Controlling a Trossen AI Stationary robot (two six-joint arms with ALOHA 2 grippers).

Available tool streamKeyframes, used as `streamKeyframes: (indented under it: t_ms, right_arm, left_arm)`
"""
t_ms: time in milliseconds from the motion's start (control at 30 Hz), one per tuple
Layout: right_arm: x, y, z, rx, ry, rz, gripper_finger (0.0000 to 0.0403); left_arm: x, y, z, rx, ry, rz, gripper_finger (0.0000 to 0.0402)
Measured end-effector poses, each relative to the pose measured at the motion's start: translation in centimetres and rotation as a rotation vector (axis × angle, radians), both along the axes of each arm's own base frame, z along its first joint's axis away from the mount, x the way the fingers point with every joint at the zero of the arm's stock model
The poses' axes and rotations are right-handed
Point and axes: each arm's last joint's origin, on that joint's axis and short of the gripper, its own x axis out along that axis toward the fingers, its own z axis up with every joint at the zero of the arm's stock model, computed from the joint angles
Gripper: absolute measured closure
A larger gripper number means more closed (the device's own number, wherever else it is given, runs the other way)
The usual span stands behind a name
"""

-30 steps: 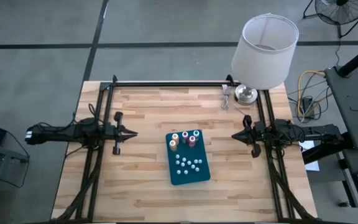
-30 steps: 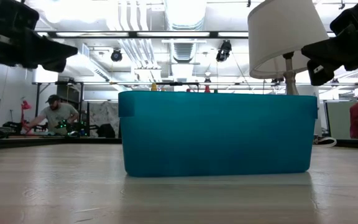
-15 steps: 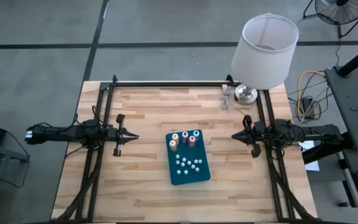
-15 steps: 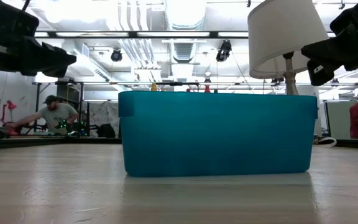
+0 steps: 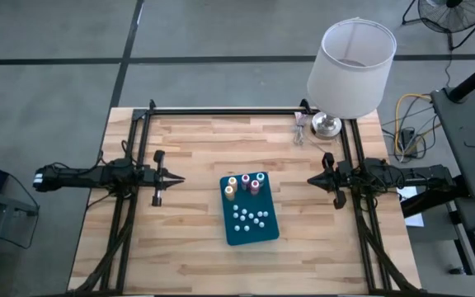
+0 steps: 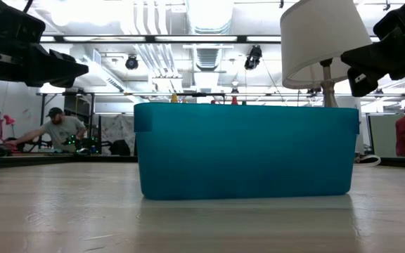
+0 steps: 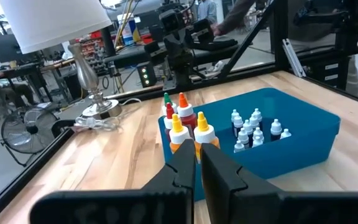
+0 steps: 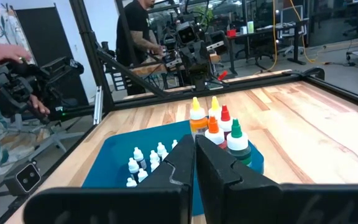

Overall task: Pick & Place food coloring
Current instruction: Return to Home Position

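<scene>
Homing calls for little, I judge: left tool (image 5: 174, 178) at mid-left and right tool (image 5: 312, 178) at mid-right, both pinched narrow and empty, should park level, clear of the tray (image 5: 258, 236) at centre frame holding the bottles (image 5: 243, 182).

In front of the blue bin (image 7: 303, 146), over the wooden table (image 7: 104, 168): left gripper (image 7: 196, 158), fingers pressed together, nothing between them. Inside the bin, at its farther end, tall bottles (image 7: 185, 118) tipped orange, yellow, red and green; towards its nearer end, small white bottles (image 7: 250, 130). Beyond the bin, a lamp (image 7: 91, 87) and the right arm (image 7: 179, 37).
</scene>
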Motion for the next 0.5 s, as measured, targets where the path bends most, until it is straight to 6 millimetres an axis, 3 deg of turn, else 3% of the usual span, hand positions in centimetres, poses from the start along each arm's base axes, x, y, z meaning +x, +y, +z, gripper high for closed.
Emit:
streamKeyframes:
  t_ms: [500]
  right_arm:
    - [0.00, 0.00, 0.01, 0.000, 0.000, 0.000, 0.0394]
  left_arm:
    - [0.00, 0.01, -0.12, 0.000, 0.007, 0.004, 0.0402]
